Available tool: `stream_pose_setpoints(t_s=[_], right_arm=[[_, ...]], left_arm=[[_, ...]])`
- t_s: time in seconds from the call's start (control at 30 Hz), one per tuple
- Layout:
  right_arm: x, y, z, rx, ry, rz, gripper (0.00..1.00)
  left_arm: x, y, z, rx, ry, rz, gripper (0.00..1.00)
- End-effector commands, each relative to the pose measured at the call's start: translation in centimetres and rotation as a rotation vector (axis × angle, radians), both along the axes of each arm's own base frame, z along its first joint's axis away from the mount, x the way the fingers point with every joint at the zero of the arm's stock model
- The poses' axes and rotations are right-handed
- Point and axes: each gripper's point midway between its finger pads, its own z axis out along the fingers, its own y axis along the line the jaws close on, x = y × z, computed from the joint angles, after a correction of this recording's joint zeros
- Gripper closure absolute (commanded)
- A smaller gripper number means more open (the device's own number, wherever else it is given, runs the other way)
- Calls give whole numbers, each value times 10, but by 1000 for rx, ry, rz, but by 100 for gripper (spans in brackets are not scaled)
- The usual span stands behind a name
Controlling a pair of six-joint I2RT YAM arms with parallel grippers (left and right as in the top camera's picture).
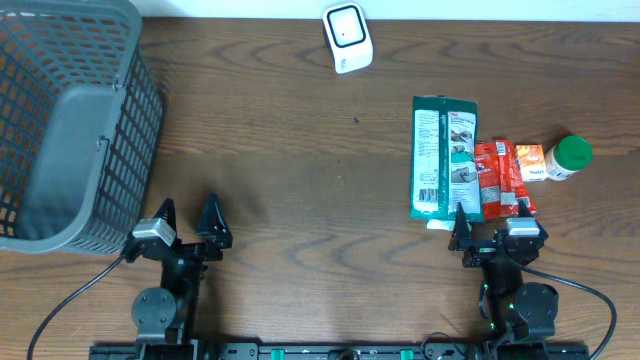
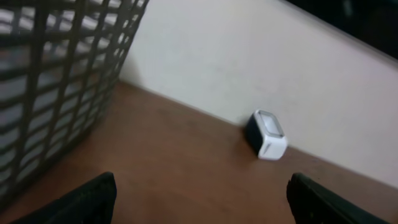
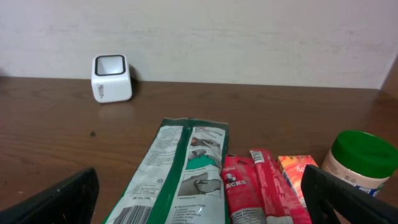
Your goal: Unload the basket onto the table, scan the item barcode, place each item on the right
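Observation:
The items lie in a row at the right: a green-and-white pouch (image 1: 444,158) (image 3: 177,174) with a barcode near its close end, red snack packets (image 1: 500,178) (image 3: 258,186), a small orange box (image 1: 531,161) (image 3: 297,171) and a green-lidded jar (image 1: 571,157) (image 3: 360,162). The white scanner (image 1: 347,37) (image 2: 266,134) (image 3: 112,78) stands at the table's far edge. My right gripper (image 1: 495,222) (image 3: 202,199) rests open just short of the pouch and packets, holding nothing. My left gripper (image 1: 188,215) (image 2: 202,202) is open over bare wood at the front left.
A grey mesh basket (image 1: 70,120) (image 2: 56,81) fills the far left corner, close beside the left gripper. A pale wall runs behind the table's far edge.

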Motion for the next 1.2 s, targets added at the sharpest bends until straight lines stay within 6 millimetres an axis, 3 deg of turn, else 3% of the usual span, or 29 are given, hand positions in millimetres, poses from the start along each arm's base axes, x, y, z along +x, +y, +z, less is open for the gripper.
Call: stream_pose_setpoints(t_s=[0.0,0.2,0.5,1.17], right_arm=[[0,-3,0,-12,-1,-16,1],[0,-3,0,-12,-1,-16,1],[0,-3,0,-12,-1,-16,1],[0,-3,0,-12,-1,-16,1]], left_arm=[[0,3,-13,49,51,15,12],[-3,3,-39,59,156,12,12],[-3,2,-39,264,148,-10,12],[-3,2,-39,264,148,-9,12]])
